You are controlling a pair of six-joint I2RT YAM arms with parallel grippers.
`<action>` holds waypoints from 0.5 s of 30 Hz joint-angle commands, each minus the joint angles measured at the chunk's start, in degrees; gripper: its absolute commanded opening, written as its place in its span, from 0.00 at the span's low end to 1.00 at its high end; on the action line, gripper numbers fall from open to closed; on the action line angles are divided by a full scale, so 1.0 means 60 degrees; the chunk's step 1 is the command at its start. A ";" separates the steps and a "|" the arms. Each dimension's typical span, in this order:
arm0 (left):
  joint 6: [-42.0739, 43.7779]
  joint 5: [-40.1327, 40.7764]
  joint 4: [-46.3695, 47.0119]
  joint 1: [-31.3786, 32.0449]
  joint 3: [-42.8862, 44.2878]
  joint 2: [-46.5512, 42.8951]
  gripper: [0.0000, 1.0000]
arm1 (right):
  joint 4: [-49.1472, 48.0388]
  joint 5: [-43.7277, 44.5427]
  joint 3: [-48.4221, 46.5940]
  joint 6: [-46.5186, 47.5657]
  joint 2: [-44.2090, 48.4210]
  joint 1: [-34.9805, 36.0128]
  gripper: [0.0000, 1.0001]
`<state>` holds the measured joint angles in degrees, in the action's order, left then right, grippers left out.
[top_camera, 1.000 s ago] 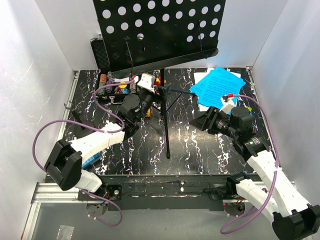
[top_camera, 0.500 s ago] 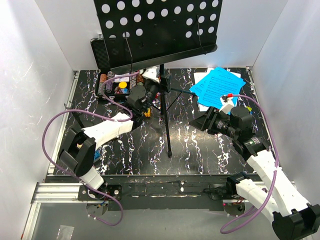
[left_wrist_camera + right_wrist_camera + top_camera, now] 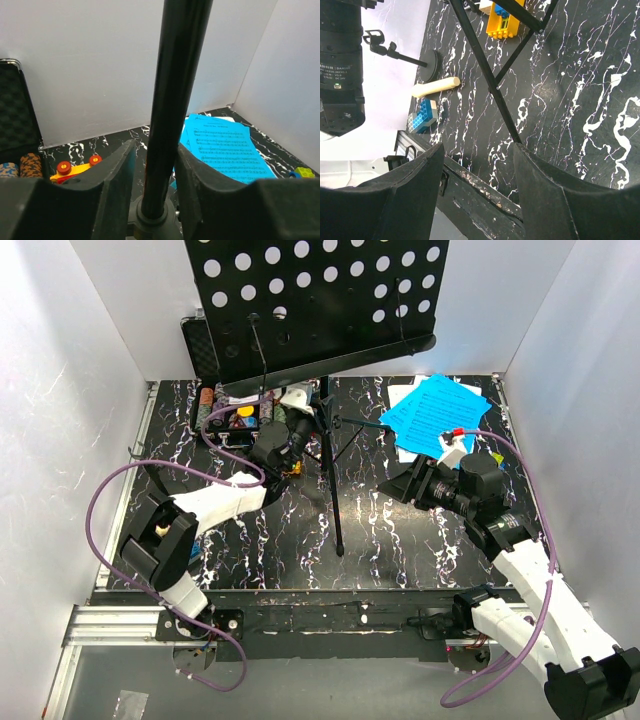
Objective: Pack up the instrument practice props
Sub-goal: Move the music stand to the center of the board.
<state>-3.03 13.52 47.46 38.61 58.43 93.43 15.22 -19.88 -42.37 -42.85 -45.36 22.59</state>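
Nearest us, our right gripper [image 3: 477,150] hangs spread and empty over the marbled black table [image 3: 580,100]. Our left gripper [image 3: 154,147] straddles the smooth, round black pole of the music stand [image 3: 172,75]; whether it is clamped we cannot tell. Beyond the pole lie the flat blue sheet-music pages [image 3: 225,150].

- Music stand [image 3: 320,300] — black, its desk dotted with rows of round holes.
- Sheet-music pages [image 3: 437,412]: bright blue, printed with dark staves.
- Microphone [image 3: 436,86]: cream.
- Mic stand [image 3: 432,63]: black.
- Table surface [image 3: 420,535] — black, veined white like marble.
- Yellow toy block [image 3: 501,22]; blue toy block [image 3: 423,114].
- Cable [image 3: 91,504]: purple.
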 commanded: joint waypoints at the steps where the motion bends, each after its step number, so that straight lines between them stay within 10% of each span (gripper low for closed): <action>1: -0.0169 -0.0143 0.0600 -0.0195 0.0236 -0.0030 0.32 | -0.0311 -0.0114 0.0001 0.0169 0.0061 0.0044 0.65; 10: -0.0082 -0.0832 -0.0073 -0.0195 0.0983 0.0263 0.42 | -0.0296 -0.0173 -0.0058 0.0199 -0.0071 0.0044 0.65; 15: -0.0023 -0.0934 -0.0190 -0.0180 0.1042 0.0512 0.21 | -0.0267 -0.0129 -0.0028 0.0228 0.0046 0.0044 0.65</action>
<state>-3.90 9.04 47.77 37.74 62.57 95.33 15.27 -19.92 -42.28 -42.63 -45.87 22.59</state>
